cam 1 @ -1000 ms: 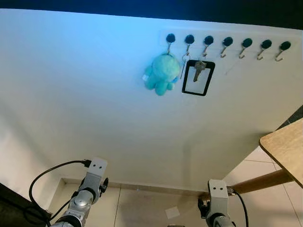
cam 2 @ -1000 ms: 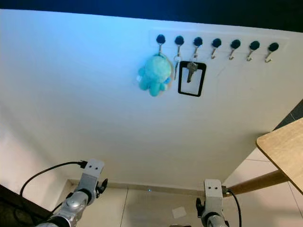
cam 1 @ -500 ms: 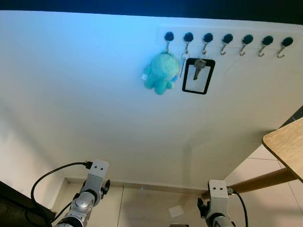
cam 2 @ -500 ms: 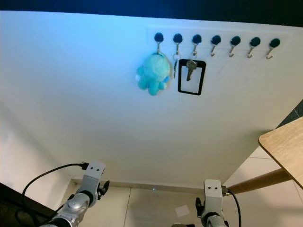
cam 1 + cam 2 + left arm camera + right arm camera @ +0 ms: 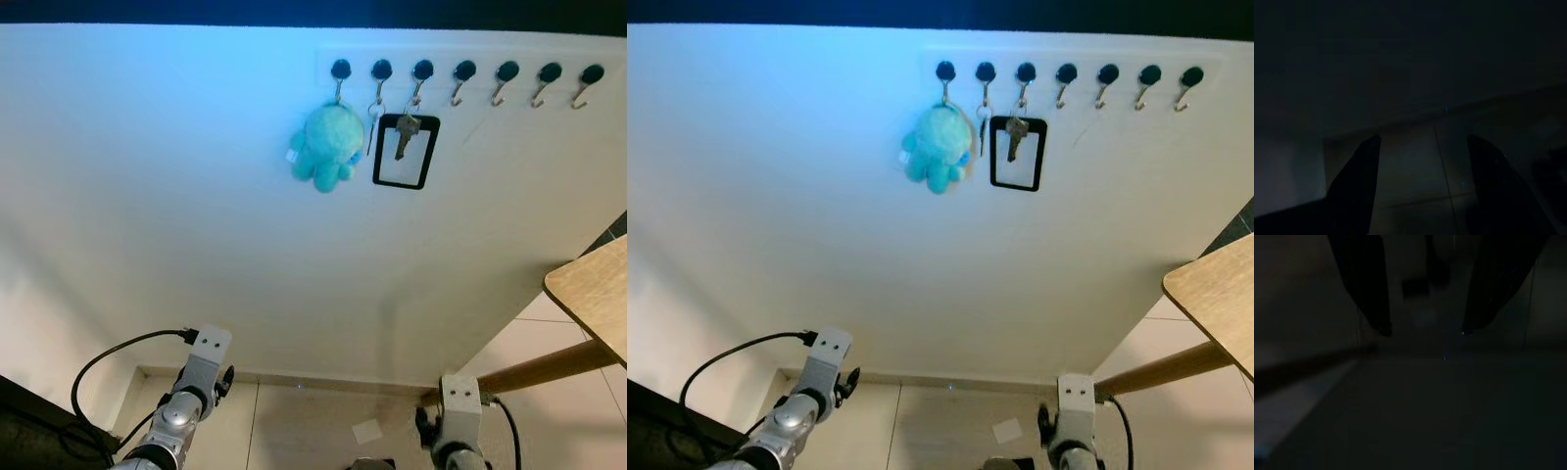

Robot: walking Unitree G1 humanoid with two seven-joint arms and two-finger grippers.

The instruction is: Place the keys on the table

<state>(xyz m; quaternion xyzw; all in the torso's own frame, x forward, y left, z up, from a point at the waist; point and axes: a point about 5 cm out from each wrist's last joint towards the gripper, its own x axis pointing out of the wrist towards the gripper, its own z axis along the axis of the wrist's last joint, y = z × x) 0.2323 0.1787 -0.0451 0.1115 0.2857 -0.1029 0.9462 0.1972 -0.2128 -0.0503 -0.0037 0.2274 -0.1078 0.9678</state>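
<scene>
Keys (image 5: 404, 135) hang on third hook from rail's left end, w/ black card holder (image 5: 405, 152), beside teal plush (image 5: 326, 147). Left gripper (image 5: 1422, 147) and right gripper (image 5: 1422, 330) hang low, fingers spread, empty. Risk: grabbing plush instead, or ring snagging hook. Table (image 5: 593, 294) is near.

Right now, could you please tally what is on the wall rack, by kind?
Hooks: 7
Teal plush toy: 1
Keys: 1 clear; a smaller keyring beside it is too small to count
Black card holder: 1
Total: 10 clear items
</scene>
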